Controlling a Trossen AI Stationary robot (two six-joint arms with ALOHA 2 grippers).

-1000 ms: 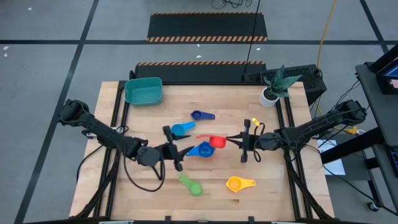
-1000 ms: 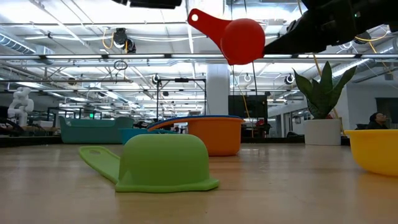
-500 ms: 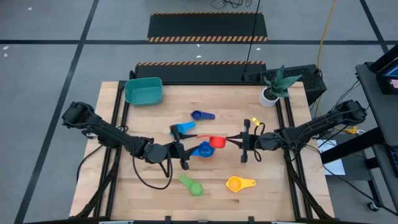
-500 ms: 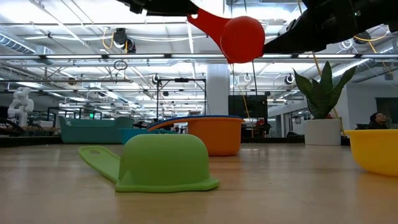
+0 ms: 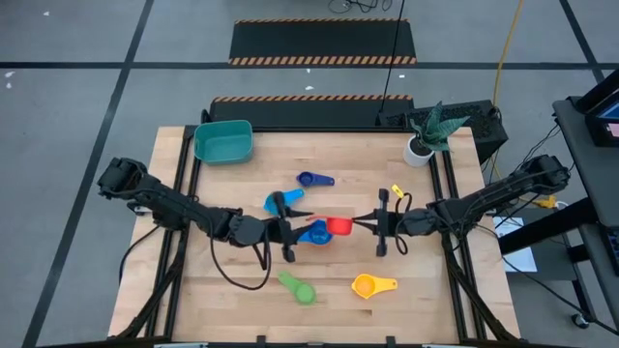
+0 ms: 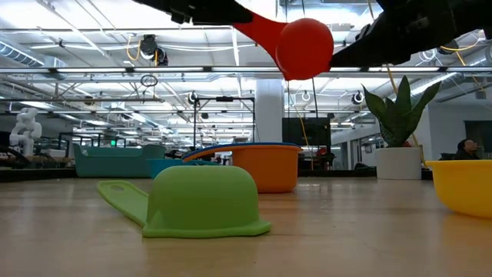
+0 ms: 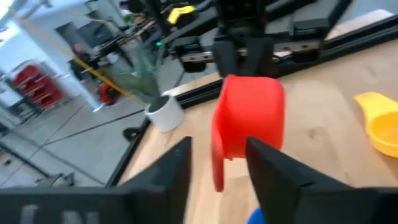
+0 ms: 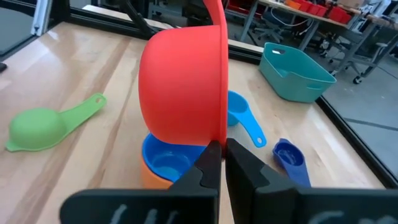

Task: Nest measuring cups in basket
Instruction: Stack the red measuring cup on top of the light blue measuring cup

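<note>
Mid-air, red measuring cup (image 5: 338, 224) hung above the table centre, rim pinched by right gripper (image 8: 217, 163). Left gripper (image 7: 216, 165), fingers spread, straddled its handle; misaligned closing could knock it loose onto blue cup (image 8: 166, 160).

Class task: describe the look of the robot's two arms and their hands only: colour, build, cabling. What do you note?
Both arms are dark, nearly black, slender and jointed. The left hand and right hand each end in two flat dark fingers. A black cable loops loosely beneath the left arm. Pale markings are visible on both hands.
</note>
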